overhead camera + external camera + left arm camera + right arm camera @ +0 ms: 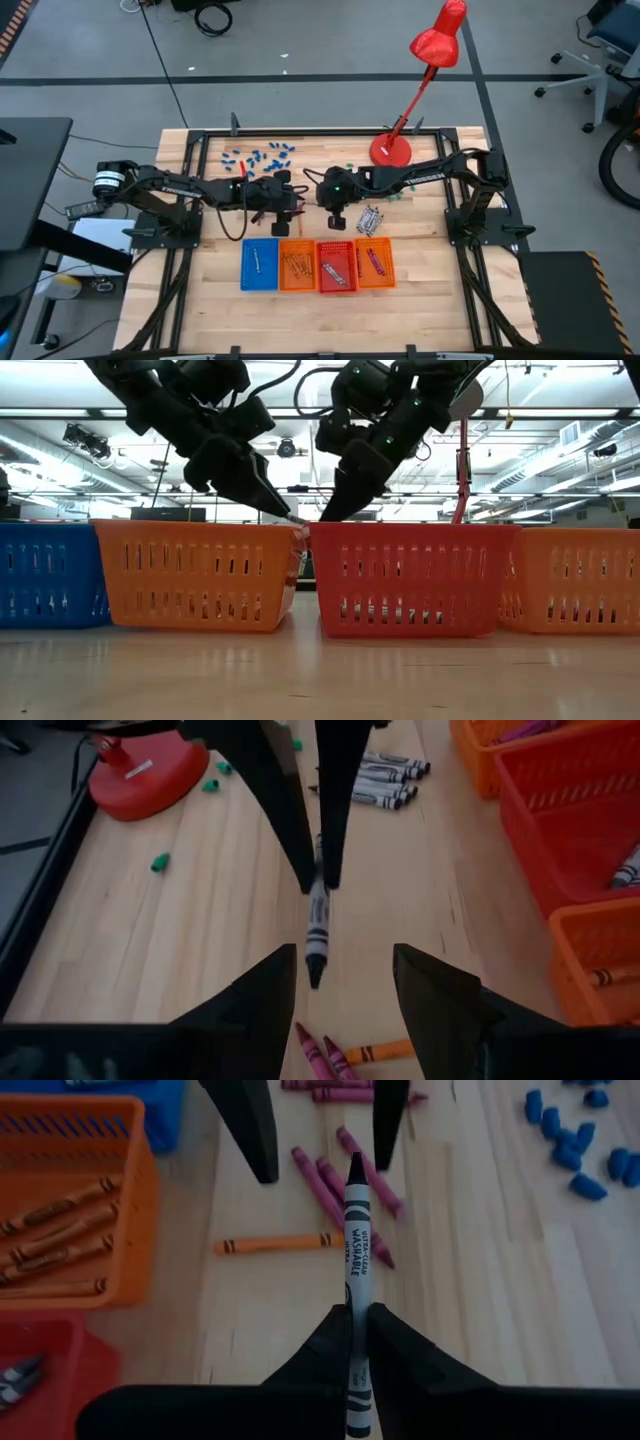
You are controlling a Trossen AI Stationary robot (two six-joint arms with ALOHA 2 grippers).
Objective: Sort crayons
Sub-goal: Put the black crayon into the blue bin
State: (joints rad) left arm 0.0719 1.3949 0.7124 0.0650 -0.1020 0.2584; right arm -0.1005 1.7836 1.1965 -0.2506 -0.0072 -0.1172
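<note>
Right gripper [355, 1315]: pressed together on a silvery grey crayon [356, 1245], pinched near one end, the tip extending forward past the fingers. Held above the surface [430, 260], behind the gap between the first orange tray [297, 265] and the red tray [336, 267].

Left gripper [345, 970]: partly open, empty, facing the right gripper head-on, the tip of the held crayon reaching between its fingers without touching either. Positioned just behind the first orange tray.

Trays: four in a row at the front of the surface. Blue tray [260, 265] contains one pale stick. First orange tray contains several orange crayons [45, 1230]. Red tray contains grey crayons. Second orange tray [373, 263] contains magenta-purple crayons.

Loose items on the surface:
- Magenta-purple crayons [330, 1190] and one orange crayon [275, 1243], lying below the two grippers.
- A cluster of grey crayons [371, 219] behind the second orange tray.
- Stubby blue bits [262, 157], scattered toward the rear left.
- Stubby green bits [160, 863], near the lamp base.

Red desk lamp [391, 149]: standing at the rear of the surface.
</note>
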